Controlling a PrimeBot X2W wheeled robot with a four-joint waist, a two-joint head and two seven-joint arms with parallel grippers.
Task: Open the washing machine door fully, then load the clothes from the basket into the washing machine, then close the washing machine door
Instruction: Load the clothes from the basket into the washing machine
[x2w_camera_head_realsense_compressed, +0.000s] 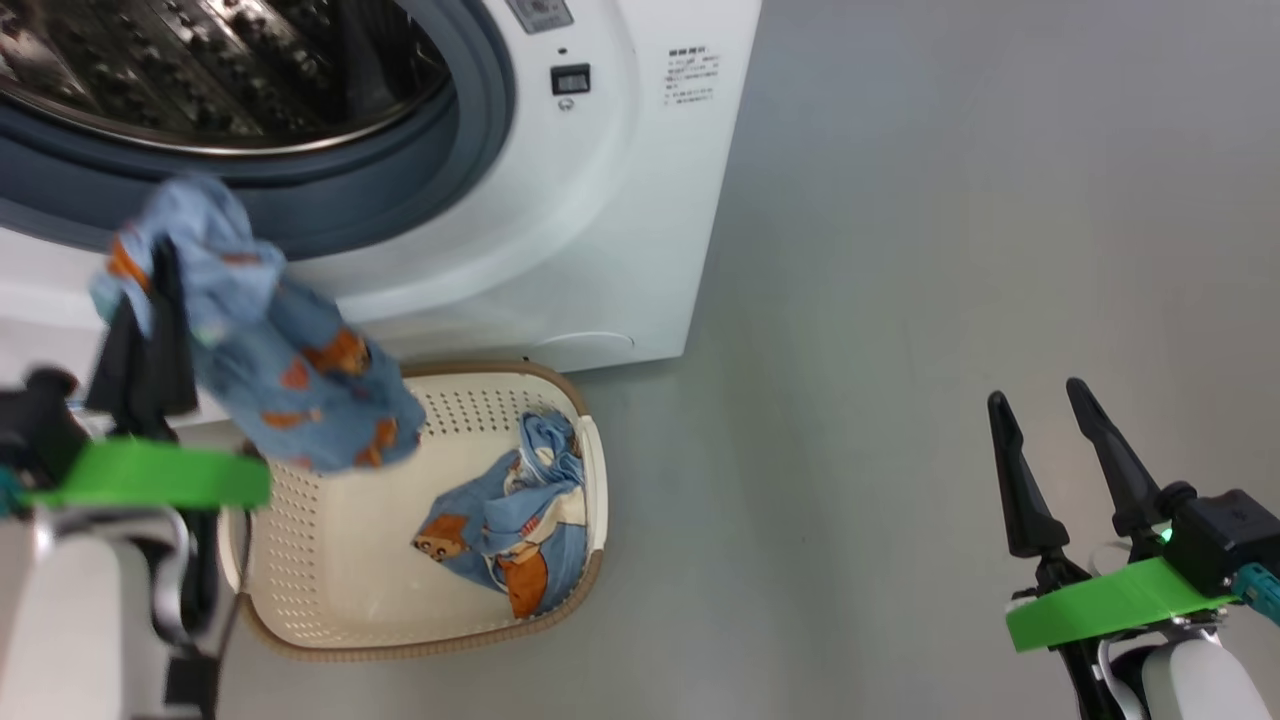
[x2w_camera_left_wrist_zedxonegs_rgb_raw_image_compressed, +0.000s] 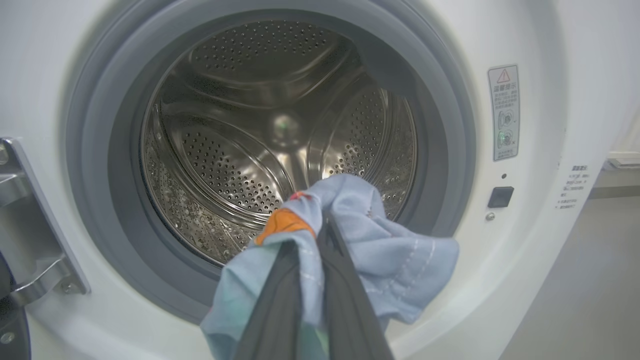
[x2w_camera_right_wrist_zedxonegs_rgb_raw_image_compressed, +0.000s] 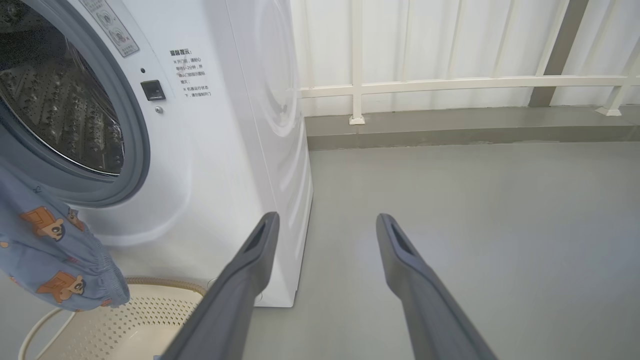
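At lower left of the head view the left pincer (x2w_camera_head_realsense_compressed: 158, 262) is clamping shut on a blue bear-print cloth (x2w_camera_head_realsense_compressed: 270, 360), which is bunching over the fingertips and hanging down above the basket (x2w_camera_head_realsense_compressed: 330, 560). At lower right the right pincer (x2w_camera_head_realsense_compressed: 1035, 395) is standing wide open, holding nothing, over bare floor (x2w_camera_head_realsense_compressed: 950, 250). In the basket's right half a second cloth (x2w_camera_head_realsense_compressed: 510, 520) is lying crumpled against its side. Just behind the basket the washer (x2w_camera_head_realsense_compressed: 600, 200) is standing with its mouth uncovered across the upper left of the frame. In the left wrist view the held cloth is sitting before the lower part of the opening, the grey seal (x2w_camera_left_wrist_zedxonegs_rgb_raw_image_compressed: 442, 150) is ringing the steel drum (x2w_camera_left_wrist_zedxonegs_rgb_raw_image_compressed: 240, 150), and a metal hinge (x2w_camera_left_wrist_zedxonegs_rgb_raw_image_compressed: 35, 225) is showing at the left edge. Farthest back, in the right wrist view, a cream railing (x2w_camera_right_wrist_zedxonegs_rgb_raw_image_compressed: 450, 82) is running across the upper right.
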